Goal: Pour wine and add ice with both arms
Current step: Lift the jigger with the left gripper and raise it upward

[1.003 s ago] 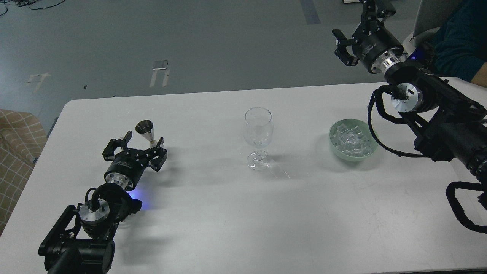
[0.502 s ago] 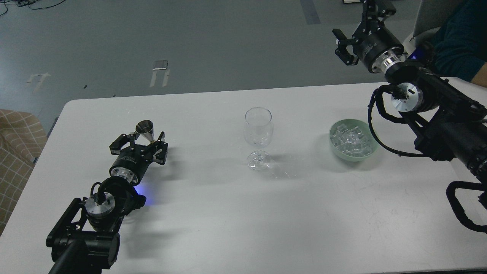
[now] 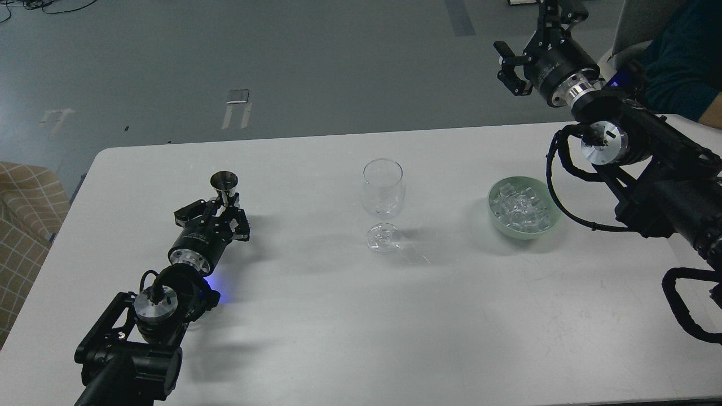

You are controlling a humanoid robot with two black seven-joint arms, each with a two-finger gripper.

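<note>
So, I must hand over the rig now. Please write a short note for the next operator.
Left gripper: fingers shut on the metal jigger, upright on the table.
Right gripper: open, empty, raised beyond the table's far edge.
Wine glass: upright at centre, looks empty.
Ice: heaped in the green bowl, right of the glass.
Done: jigger grasped.
Left: pour into the glass, add ice.

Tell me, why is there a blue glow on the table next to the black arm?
Head view: the blue glow shines from a light on the left arm's wrist, behind the left end effector, and reflects off the glossy white table. The wine glass and green bowl cast soft shadows; everything looks sharp.
</note>
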